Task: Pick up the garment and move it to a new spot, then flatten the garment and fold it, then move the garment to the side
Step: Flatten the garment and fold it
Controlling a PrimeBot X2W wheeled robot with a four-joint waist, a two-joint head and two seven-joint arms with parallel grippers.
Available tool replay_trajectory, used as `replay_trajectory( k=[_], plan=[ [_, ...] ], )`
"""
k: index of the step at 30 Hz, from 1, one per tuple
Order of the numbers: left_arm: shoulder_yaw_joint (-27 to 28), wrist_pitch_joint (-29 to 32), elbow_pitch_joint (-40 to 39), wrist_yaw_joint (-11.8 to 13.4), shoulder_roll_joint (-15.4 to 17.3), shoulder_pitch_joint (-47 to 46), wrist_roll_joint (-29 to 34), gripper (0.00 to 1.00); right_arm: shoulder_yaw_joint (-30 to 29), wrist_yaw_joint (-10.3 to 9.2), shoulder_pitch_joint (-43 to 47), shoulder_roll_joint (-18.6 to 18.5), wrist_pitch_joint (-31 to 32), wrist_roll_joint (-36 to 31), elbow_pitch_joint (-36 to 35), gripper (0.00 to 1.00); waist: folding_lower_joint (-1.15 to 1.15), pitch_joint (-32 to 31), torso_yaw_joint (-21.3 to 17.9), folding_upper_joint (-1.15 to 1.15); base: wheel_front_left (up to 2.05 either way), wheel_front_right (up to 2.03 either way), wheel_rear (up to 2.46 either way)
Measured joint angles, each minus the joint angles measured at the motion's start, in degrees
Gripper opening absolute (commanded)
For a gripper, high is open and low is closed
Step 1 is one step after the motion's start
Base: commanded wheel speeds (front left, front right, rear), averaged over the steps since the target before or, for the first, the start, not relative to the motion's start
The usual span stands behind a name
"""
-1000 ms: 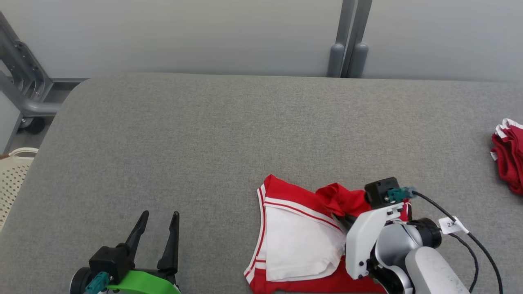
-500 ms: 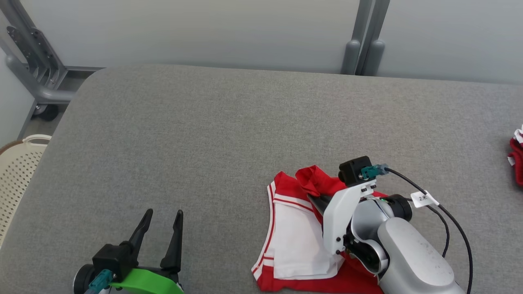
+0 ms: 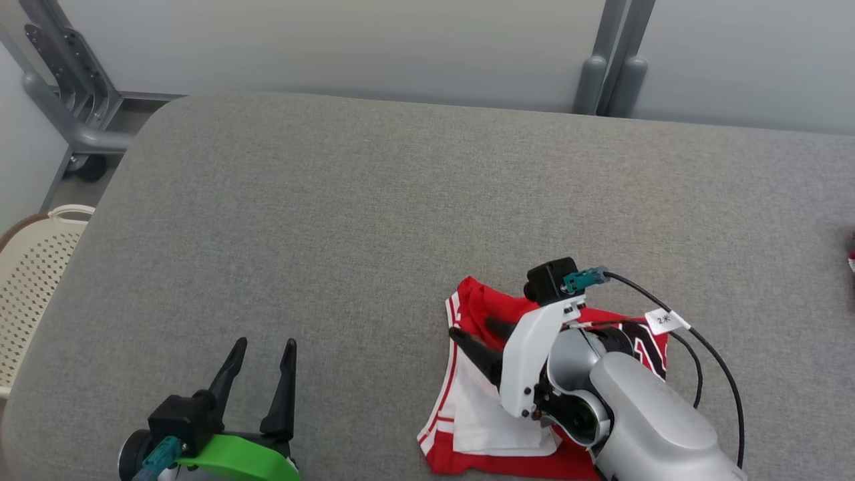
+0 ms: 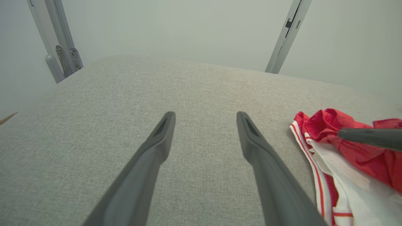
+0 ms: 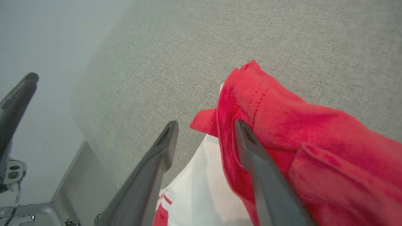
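A red and white garment (image 3: 481,427) lies crumpled near the front edge of the grey table (image 3: 334,234), right of centre, with a dark print showing beside my right arm. My right gripper (image 3: 473,329) hovers over its left part, open, fingers pointing left. In the right wrist view the gripper (image 5: 205,124) straddles the edge of a raised red fold (image 5: 298,125), with one finger (image 5: 251,150) lying against the cloth. My left gripper (image 3: 264,346) rests open at the lower left, nothing between its fingers (image 4: 205,117), and the garment (image 4: 333,175) is off to its right.
A cream perforated basket (image 3: 30,267) stands beside the table's left edge. A grey metal frame on wheels (image 3: 60,100) is at the back left, a grey post (image 3: 611,67) behind the table. A sliver of another red item (image 3: 851,254) sits at the far right edge.
My right gripper carried a pinched red fold leftward over the garment and now stands open, the fold let go. The head camera has turned, shifting the whole picture. The left gripper has held still.
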Motion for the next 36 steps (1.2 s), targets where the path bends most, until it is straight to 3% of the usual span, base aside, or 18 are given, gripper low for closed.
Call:
replay_trajectory(
  k=[4,8,13,19,23,29,30,31,33,34,36],
  plan=[
    [0.65,0.00,-0.01,0.00,-0.02,0.04,0.00,1.00,1.13,0.00,-0.11,0.09,-1.11,7.37,-3.92,1.00,0.00,-0.49,-0.67,0.00,0.00,0.00,0.00],
    [1.46,0.00,-0.44,0.00,-0.04,0.17,0.08,1.00,-2.30,0.00,-0.48,0.10,-2.85,7.71,-8.02,1.00,0.00,-1.04,-1.78,0.00,0.00,0.00,0.00],
    [2.31,0.00,-1.29,0.00,-0.10,0.71,0.74,1.00,-13.48,-0.01,1.42,-2.31,-4.20,-3.32,-11.89,1.00,0.00,-1.58,-3.41,0.00,0.00,0.00,0.00],
    [2.69,0.00,-2.04,0.00,-0.52,0.72,1.53,1.00,-24.06,-0.01,10.88,-3.64,-4.36,-13.89,-16.89,1.00,0.00,-1.88,-4.52,0.00,0.00,0.00,0.00],
    [3.20,0.00,-2.40,0.00,-0.60,0.73,1.71,1.00,-26.02,-0.01,17.66,-2.04,-3.05,-15.38,-20.35,1.00,0.00,-1.75,-4.88,0.00,0.00,0.00,0.00],
    [4.31,0.00,-2.83,0.00,-0.63,0.83,2.02,1.00,-23.60,-0.01,22.99,-0.91,-3.46,-17.72,-23.39,1.00,0.00,-1.28,-5.47,0.00,0.00,0.00,0.00],
    [4.30,0.00,-2.85,0.00,-0.63,0.84,2.03,1.00,-23.13,-0.01,23.31,-0.76,-3.54,-17.95,-23.32,0.80,0.00,-1.23,-5.45,0.00,0.00,0.00,0.00],
    [4.25,0.00,-2.86,0.00,-0.64,0.85,2.04,1.00,-22.71,-0.01,23.61,-0.63,-3.52,-18.22,-23.16,0.80,0.00,-1.20,-5.39,0.00,0.00,0.00,0.00],
    [4.15,0.00,-2.86,0.00,-0.64,0.88,2.05,1.00,-21.93,-0.01,23.80,-0.42,-3.65,-18.95,-22.61,0.15,0.00,-1.18,-5.20,0.00,0.00,0.00,0.00],
    [4.09,0.00,-2.86,0.00,-0.63,0.92,2.05,1.00,-21.63,-0.01,23.79,-0.40,-4.01,-19.37,-22.18,0.00,0.00,-1.16,-5.09,0.00,0.00,0.00,0.00],
    [3.91,0.00,-2.83,0.00,-0.63,1.13,2.04,1.00,-21.12,-0.01,23.71,-0.40,-5.12,-20.76,-21.04,0.00,0.00,-1.17,-4.92,0.00,0.00,0.00,0.00]
  ],
)
